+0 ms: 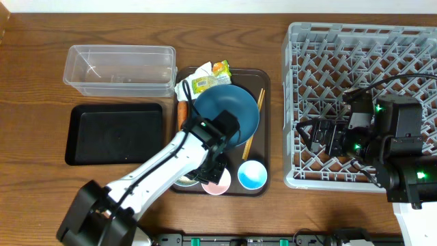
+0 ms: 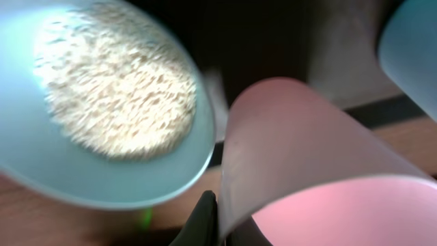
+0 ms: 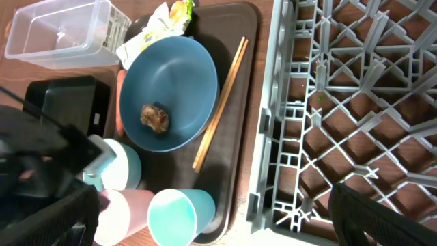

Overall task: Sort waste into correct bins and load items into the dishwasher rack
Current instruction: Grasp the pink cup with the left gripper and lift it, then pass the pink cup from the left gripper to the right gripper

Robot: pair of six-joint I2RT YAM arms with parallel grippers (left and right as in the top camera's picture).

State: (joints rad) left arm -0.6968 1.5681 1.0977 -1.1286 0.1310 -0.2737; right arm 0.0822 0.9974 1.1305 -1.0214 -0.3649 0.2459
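My left gripper (image 1: 215, 171) is low over the front of the brown tray. Its fingers (image 2: 217, 222) sit on either side of the pink cup's (image 2: 321, 171) wall and pinch the rim. The small white bowl (image 2: 116, 89) holding rice grains is right beside it, and the light blue cup (image 1: 252, 175) stands to the right. The dark blue bowl (image 1: 227, 109) holds a brown food scrap (image 3: 156, 117). The chopsticks (image 1: 252, 123) lie along its right side. The carrot (image 1: 182, 113), napkin (image 1: 186, 87) and wrapper (image 1: 208, 80) lie at its left and back. My right gripper (image 1: 317, 137) is open and empty over the grey rack (image 1: 362, 61).
The clear tub (image 1: 119, 68) stands at the back left with the black tray (image 1: 115, 133) in front of it. The brown serving tray (image 1: 263, 147) lies between them and the rack. The rack's near-left edge (image 3: 273, 137) borders the serving tray.
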